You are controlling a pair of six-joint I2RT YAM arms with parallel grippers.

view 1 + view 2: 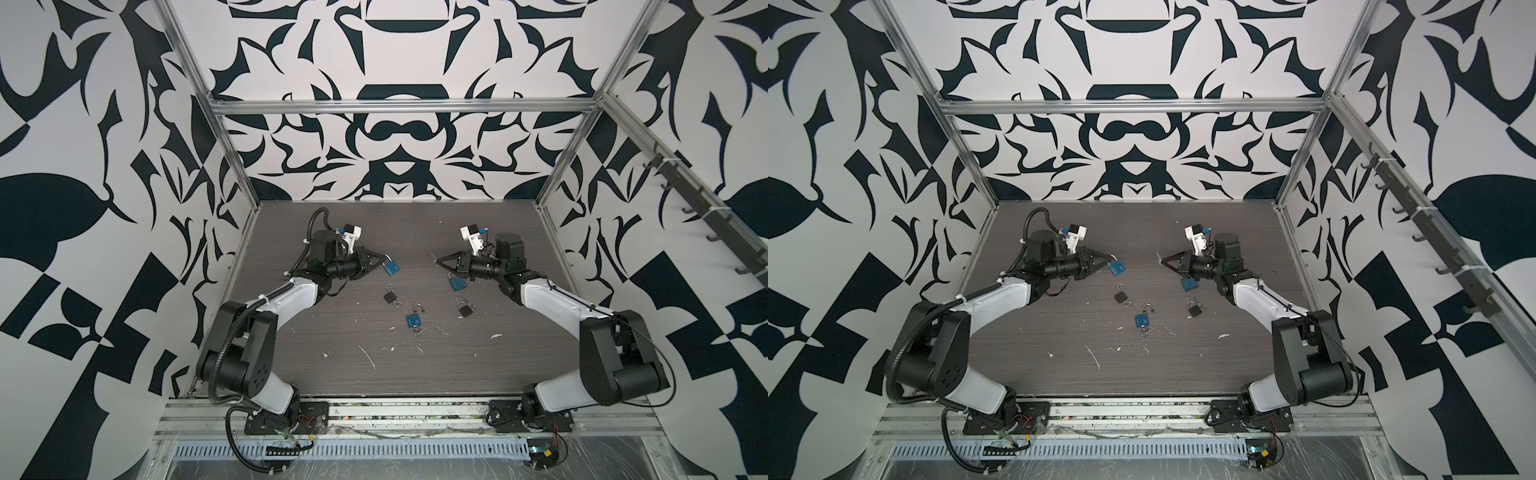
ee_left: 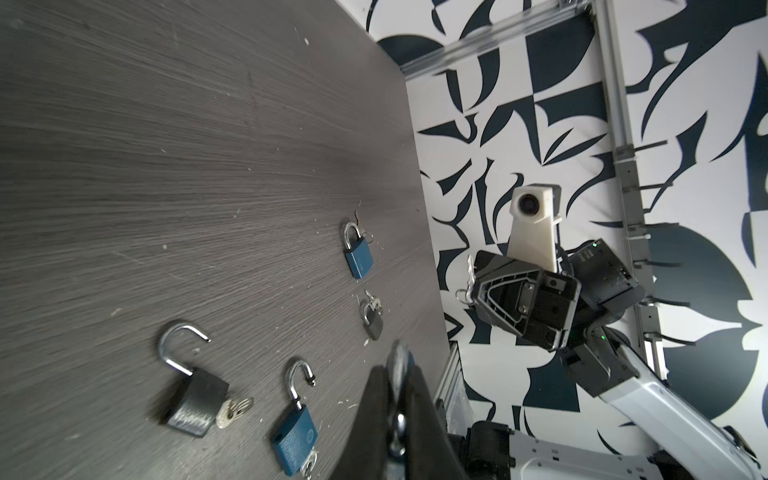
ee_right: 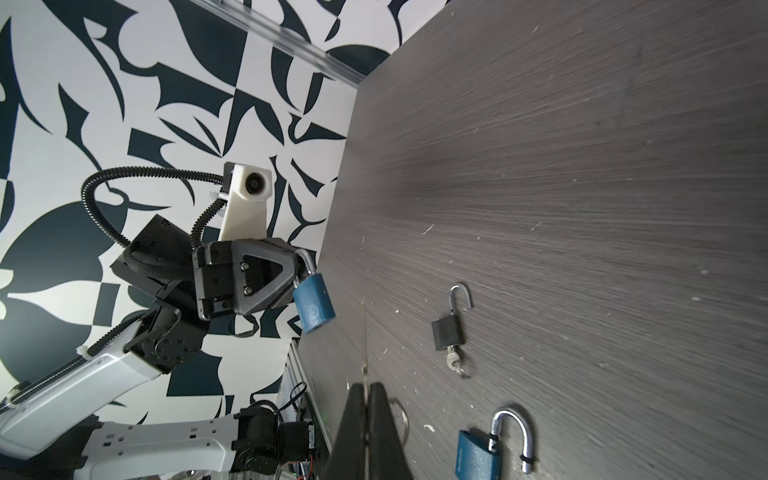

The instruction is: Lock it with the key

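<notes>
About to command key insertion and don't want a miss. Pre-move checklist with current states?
1. Left gripper shut on padlock by its shackle, body hanging above the table: ok.
2. Right gripper shut on key, blade sticking out past the fingertips: ok.
3. Key lined up at the keyhole: not ok. The grippers face each other with a gap between them.
4. Keyhole turned toward the key: cannot tell, since no view shows that face.
5. Shackle pushed home: cannot tell.
6. Loose padlocks out of the path: probably ok, as they lie on the table below the grippers.
</notes>
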